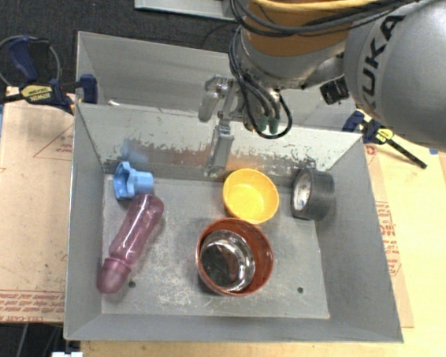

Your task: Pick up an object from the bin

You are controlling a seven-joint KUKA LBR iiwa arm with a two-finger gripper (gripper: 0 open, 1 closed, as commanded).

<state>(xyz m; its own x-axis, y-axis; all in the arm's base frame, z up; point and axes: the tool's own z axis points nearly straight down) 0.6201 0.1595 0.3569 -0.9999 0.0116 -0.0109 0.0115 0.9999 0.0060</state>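
My gripper (217,168) hangs over the back of the bin, near the back wall. It is just left of a small yellow bowl (251,194), and I see nothing held in it. In front of the yellow bowl sits a brown bowl with a shiny metal inside (234,259). A dark roll of tape (312,194) stands on edge to the right of the yellow bowl.
A pink translucent bottle lies along the left side of the bin, cap toward the front, with a separate blue object behind it. The arm and its cables reach in from the upper right, above the back wall.
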